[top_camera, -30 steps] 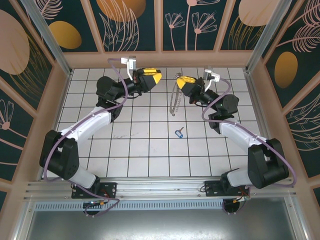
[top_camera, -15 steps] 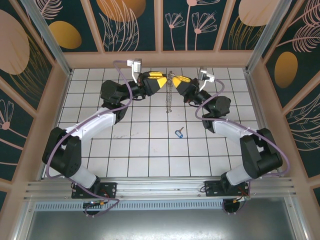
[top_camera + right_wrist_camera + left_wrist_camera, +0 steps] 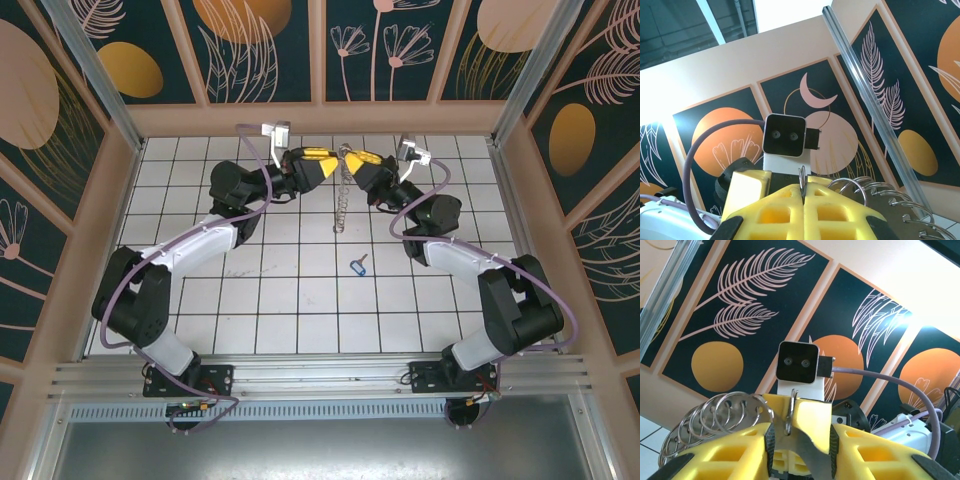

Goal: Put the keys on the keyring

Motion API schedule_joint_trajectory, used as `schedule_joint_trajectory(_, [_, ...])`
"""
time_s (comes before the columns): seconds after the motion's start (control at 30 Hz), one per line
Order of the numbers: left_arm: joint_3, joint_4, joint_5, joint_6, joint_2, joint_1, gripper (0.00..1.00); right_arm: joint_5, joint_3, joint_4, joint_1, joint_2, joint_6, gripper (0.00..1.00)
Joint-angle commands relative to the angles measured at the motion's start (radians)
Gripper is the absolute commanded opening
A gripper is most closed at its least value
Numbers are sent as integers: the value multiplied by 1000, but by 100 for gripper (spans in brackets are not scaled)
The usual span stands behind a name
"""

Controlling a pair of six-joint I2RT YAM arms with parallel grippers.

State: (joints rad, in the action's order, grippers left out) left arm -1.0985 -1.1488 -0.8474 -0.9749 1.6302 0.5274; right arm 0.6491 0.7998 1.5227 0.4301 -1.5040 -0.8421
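The key (image 3: 358,265), small with a blue head, lies flat on the white tiles in front of both grippers. High above the back of the floor my right gripper (image 3: 353,160) is shut on the keyring (image 3: 341,196), whose silver rings dangle below it. In the right wrist view the closed yellow fingers of the right gripper (image 3: 802,189) pinch a thin wire ring (image 3: 801,176), with more rings (image 3: 875,192) to the right. My left gripper (image 3: 327,164) meets it tip to tip. The left gripper (image 3: 801,436) stands open around the right fingertips and the pinched ring (image 3: 789,412).
Both arms arch up over the tiled floor (image 3: 280,300) and meet near the back wall (image 3: 320,118). Patterned walls close off the left, right and back. The metal rail (image 3: 320,372) with the arm bases runs along the near edge.
The two grippers have closed the gap between them: the left moved right, the right moved left with the hanging keyring. The blue key has not moved.
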Motion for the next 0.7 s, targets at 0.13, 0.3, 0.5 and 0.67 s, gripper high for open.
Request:
schedule_joint_trajectory(0.13, [-35,-57,7,-14,16,9,35,-9,41,87,12,-12,-13,0])
schedule_joint_trajectory(0.3, [-41,-66,10,-19,21,12,35,-7,42,93,15,-19,-20,0])
schedule_joint_trajectory(0.5, [-47,-77,11,-27,29,16,32,3,46,92,22,-28,-23,0])
schedule_joint_trajectory(0.67, [-54,-79,13,-28,36,15,26,15,52,84,30,-30,-19,0])
